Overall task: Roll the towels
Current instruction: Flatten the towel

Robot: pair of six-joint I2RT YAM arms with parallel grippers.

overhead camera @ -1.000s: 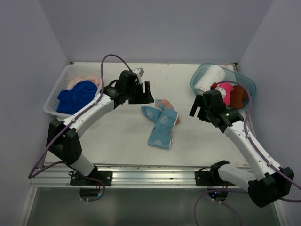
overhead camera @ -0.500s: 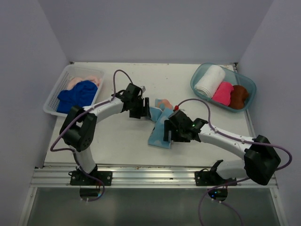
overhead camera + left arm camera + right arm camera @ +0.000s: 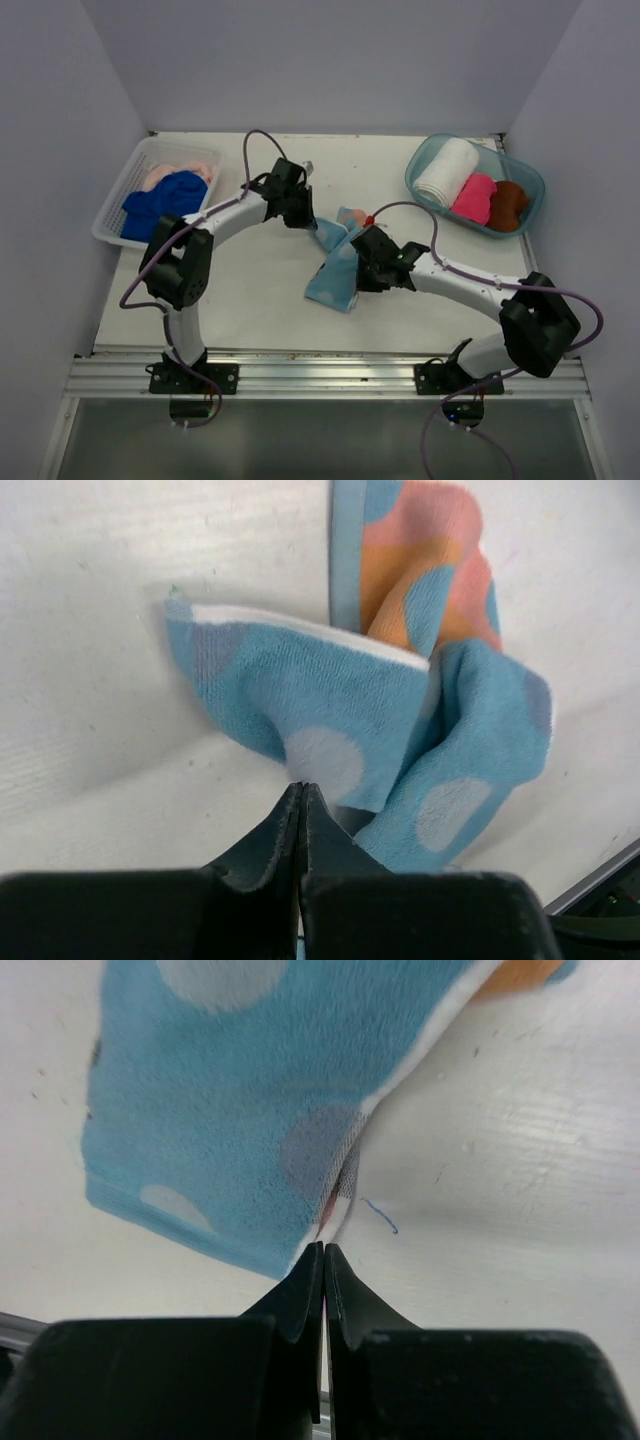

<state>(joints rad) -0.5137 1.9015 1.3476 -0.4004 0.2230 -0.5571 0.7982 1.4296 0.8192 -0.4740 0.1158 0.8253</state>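
Terry cloth in light blue with pale dots and an orange-pink patch, the light blue towel (image 3: 335, 268) lies crumpled near the middle of the table (image 3: 230, 300), between the two arms. At its far left corner is the left claw (image 3: 303, 215). The left wrist view shows this claw (image 3: 301, 792) with its fingers (image 3: 275, 830) pressed together, their tips pinching the lower edge of a folded flap of the towel (image 3: 320, 700). The orange-pink part bunches up just behind that flap. At the towel's right side is the right claw (image 3: 365, 262). Seen from its own wrist, this claw (image 3: 323, 1252) is also squeezed tight, with the towel's white hem caught between the tips and the blue cloth (image 3: 230, 1090) spreading away to the left.

Against the left wall stands a white basket (image 3: 108, 225) holding a heaped royal blue towel (image 3: 165, 200) with a peach towel (image 3: 178, 172) just behind it. At the far right corner a teal tub (image 3: 412, 185) holds three towels side by side: a rolled white towel (image 3: 447, 170), a pink towel (image 3: 475, 197) and a brown towel (image 3: 508, 203)
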